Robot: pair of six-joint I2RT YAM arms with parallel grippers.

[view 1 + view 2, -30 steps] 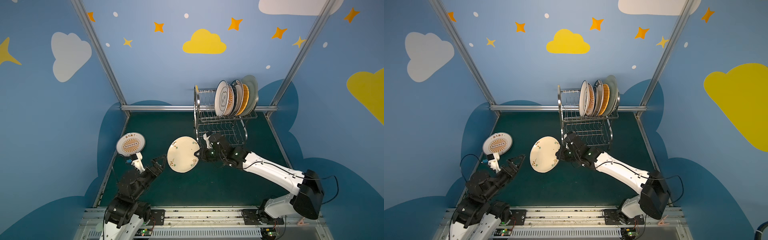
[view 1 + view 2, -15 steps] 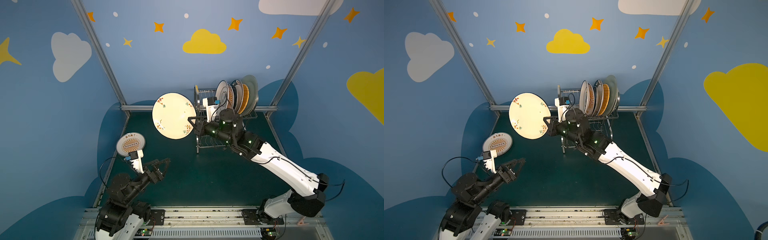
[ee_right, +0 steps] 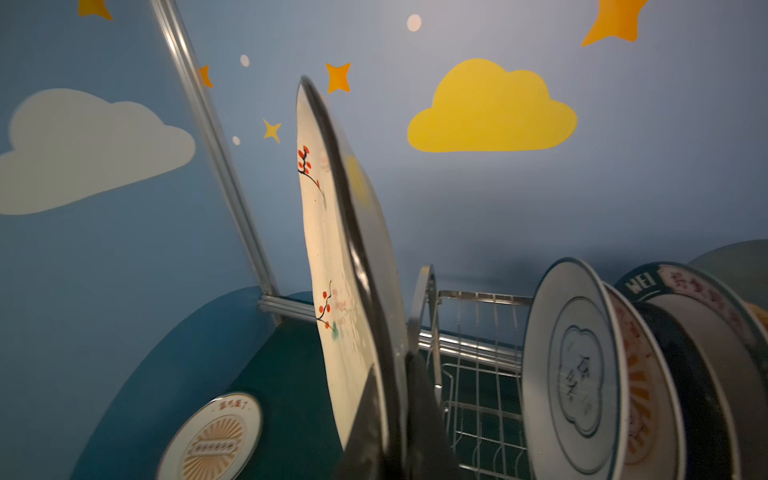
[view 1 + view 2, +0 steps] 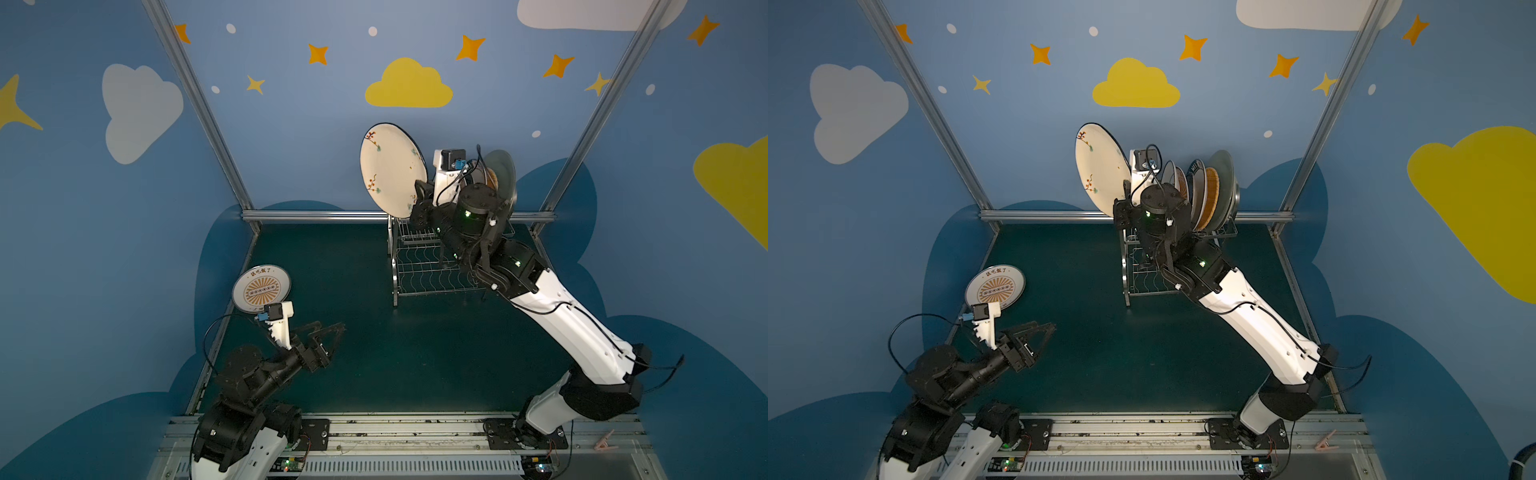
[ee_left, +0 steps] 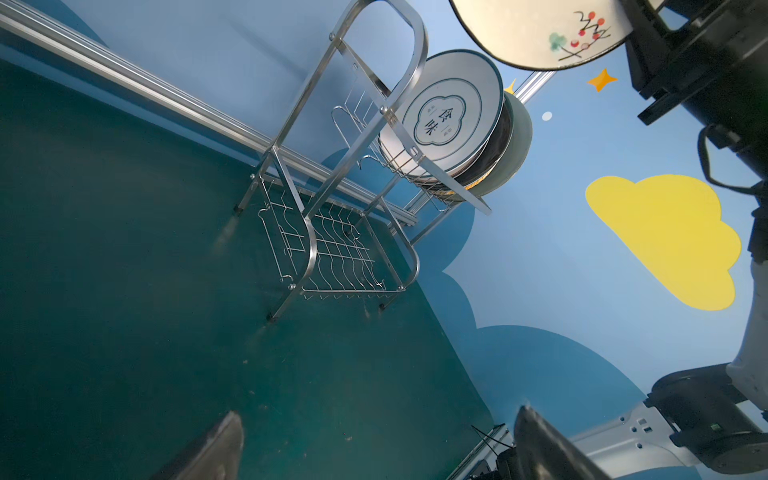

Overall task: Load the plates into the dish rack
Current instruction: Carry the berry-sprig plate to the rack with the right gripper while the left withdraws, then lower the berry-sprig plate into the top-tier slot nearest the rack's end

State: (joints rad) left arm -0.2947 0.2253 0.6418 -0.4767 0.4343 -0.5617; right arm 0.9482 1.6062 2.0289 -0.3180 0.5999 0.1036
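Since half a second ago, the right arm has swung the cream floral plate (image 4: 390, 170) in toward the dish rack (image 4: 419, 270) and turned it nearly upright. The rack stands on the green tabletop (image 4: 374, 353). Its upper tier holds a close row of upright plates at one end, the cloud-emblem plate (image 5: 449, 120) foremost and a pale green plate (image 4: 1225, 183) last. The floral plate hangs above the rack's opposite end frame, apart from the wires and outside the slots. An orange-sunburst plate (image 4: 261, 288) lies flat on the tabletop, well apart from the rack. The right gripper (image 4: 417, 199) pinches the floral plate's lower rim, pressed tight on it. The left gripper (image 4: 332, 330) hovers spread wide and empty, well away from the rack, just beside the sunburst plate.
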